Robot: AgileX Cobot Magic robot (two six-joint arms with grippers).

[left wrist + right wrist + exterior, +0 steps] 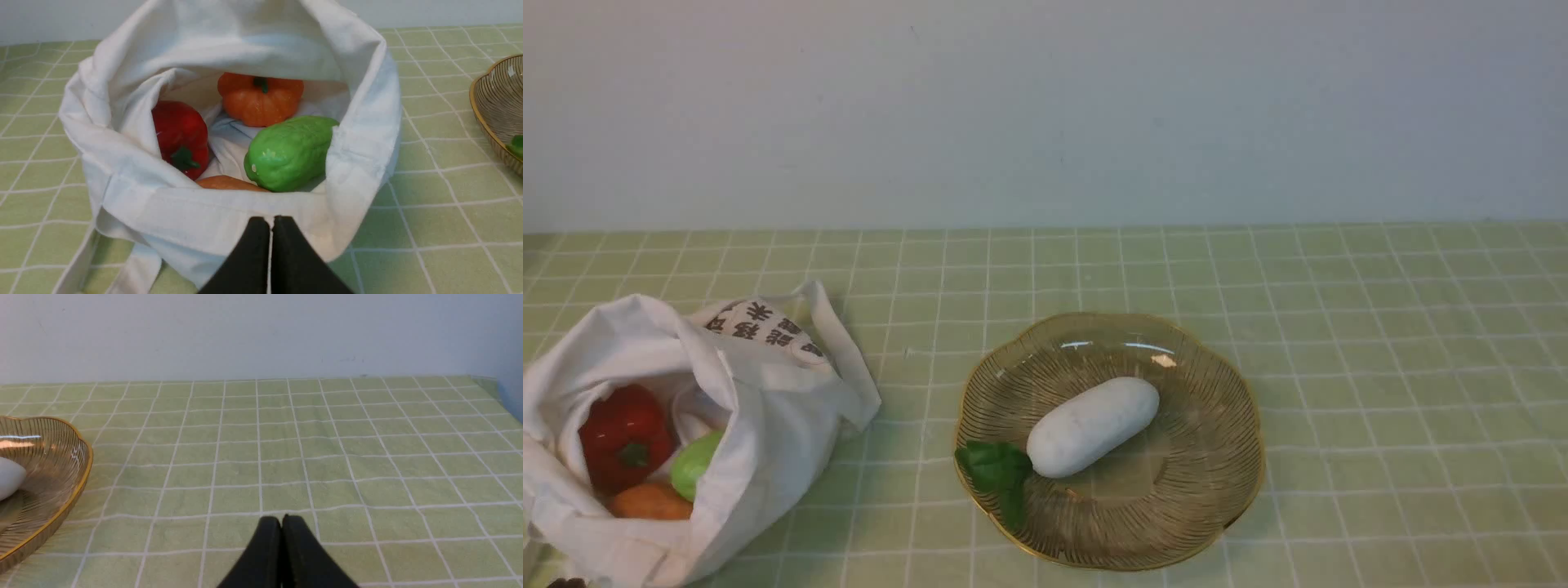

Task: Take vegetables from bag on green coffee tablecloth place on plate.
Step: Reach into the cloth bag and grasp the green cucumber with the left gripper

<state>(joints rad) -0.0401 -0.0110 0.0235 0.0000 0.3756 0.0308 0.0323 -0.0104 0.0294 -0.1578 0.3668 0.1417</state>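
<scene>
As the radish (1092, 426) lies diagonally, its leaves (996, 469) point near-left.

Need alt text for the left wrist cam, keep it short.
Open white cloth bag on a green checked tablecloth, holding a red bell pepper, an orange pumpkin, a light-green vegetable and an orange piece mostly hidden by the rim. The shut left gripper sits at the bag's near rim; an amber plate shows partly beside the bag.
</scene>
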